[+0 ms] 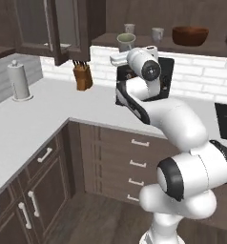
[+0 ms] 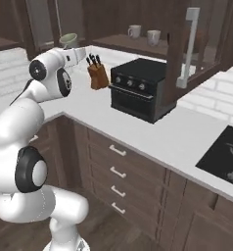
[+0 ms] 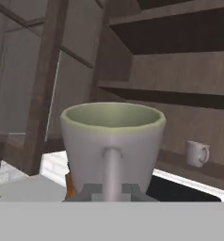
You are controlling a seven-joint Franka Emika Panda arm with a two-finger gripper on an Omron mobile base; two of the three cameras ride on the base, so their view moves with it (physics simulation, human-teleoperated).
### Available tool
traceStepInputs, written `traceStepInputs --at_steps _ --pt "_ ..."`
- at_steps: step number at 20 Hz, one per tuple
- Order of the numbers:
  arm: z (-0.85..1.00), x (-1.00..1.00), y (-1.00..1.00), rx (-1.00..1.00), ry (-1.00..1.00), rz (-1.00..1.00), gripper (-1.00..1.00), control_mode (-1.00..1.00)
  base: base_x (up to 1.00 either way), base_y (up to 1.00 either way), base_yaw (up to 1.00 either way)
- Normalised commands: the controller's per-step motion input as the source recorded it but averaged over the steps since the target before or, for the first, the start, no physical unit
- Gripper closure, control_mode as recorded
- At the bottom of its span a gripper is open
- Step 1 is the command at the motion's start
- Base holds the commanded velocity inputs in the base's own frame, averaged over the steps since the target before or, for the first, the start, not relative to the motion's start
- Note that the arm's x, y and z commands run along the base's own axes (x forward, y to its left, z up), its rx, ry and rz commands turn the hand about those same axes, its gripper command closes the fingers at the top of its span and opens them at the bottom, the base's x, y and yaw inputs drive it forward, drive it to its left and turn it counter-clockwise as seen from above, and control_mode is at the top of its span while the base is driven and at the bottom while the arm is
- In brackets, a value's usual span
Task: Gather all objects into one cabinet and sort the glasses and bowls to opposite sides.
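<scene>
A: What is the end effector (image 3: 112,190) doing?

B: It is closed on the handle of a cream-white cup (image 3: 113,143), holding it upright in the air above the pale tabletop (image 1: 34,119), just below and in front of the open dark wood wall cabinet (image 1: 158,45).

A: Where are the other things?

B: Two more small cups (image 1: 129,28) (image 1: 157,34) stand on the cabinet shelf, one of them close to the reddish-brown bowl (image 1: 190,35), which sits on the same shelf farther right. From the hand camera one shelf cup (image 3: 197,153) is at the right, with a dark edge beside it that is probably the bowl.

A: Anything on the tabletop?

B: A knife block (image 1: 82,75) by the far wall, a black oven (image 2: 138,88) right of it, and a paper towel roll (image 1: 18,80) far left.
</scene>
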Motion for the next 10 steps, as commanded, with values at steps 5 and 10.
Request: traceStepInputs --at_steps 5,10 --pt "0.0 0.0 0.0 0.0 0.0 0.0 1.0 1.0 0.07 0.0 -0.49" --pt "0.0 0.0 0.0 0.0 0.0 0.0 1.0 1.0 0.17 0.0 -0.44"
